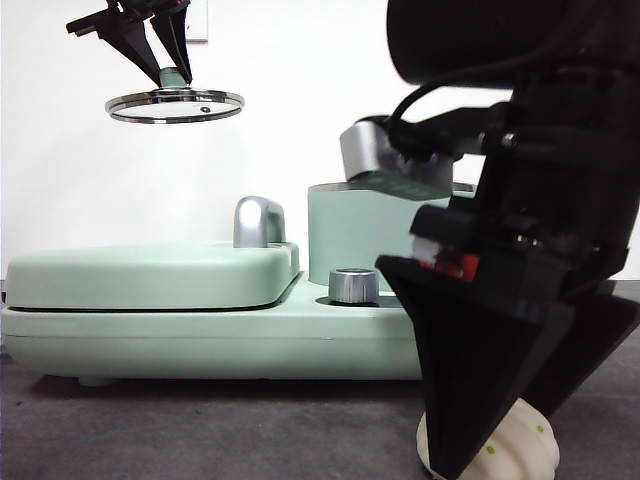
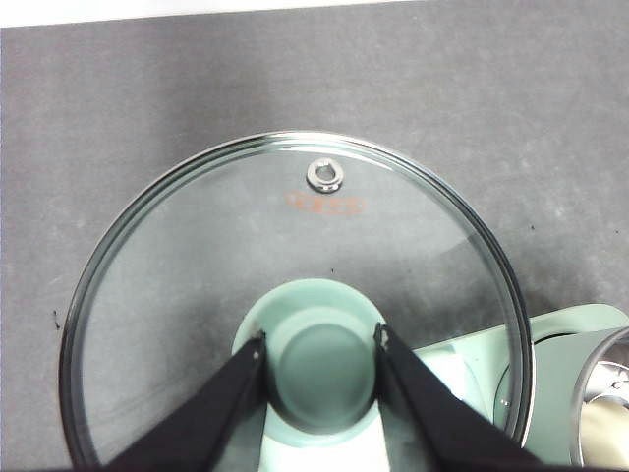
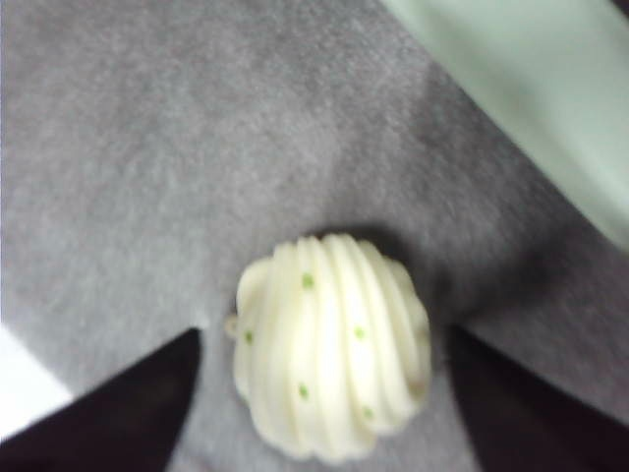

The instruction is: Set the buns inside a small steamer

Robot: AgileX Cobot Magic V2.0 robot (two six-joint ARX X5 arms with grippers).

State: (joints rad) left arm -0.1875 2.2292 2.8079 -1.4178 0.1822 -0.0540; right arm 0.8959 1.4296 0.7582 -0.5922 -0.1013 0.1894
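Note:
A white ridged bun (image 3: 329,344) with green specks lies on the grey mat, also low at the right in the front view (image 1: 520,452). My right gripper (image 3: 324,339) is open around it, one jaw on each side with gaps to the bun; in the front view this right gripper (image 1: 495,430) is big and dark over the bun. The small steamer (image 1: 350,235), a mint-green pot, stands uncovered behind it. High at the left, my left gripper (image 1: 172,70) is shut on the green knob (image 2: 319,359) of the glass lid (image 2: 295,246), holding it level in the air.
The steamer stands on a long mint-green cooker base (image 1: 200,340) with a flat griddle lid (image 1: 150,275), its chrome handle (image 1: 258,222) and a steel dial (image 1: 353,285). Grey mat (image 1: 200,430) runs along the front. The steamer's steel rim (image 2: 604,403) shows beside the lid.

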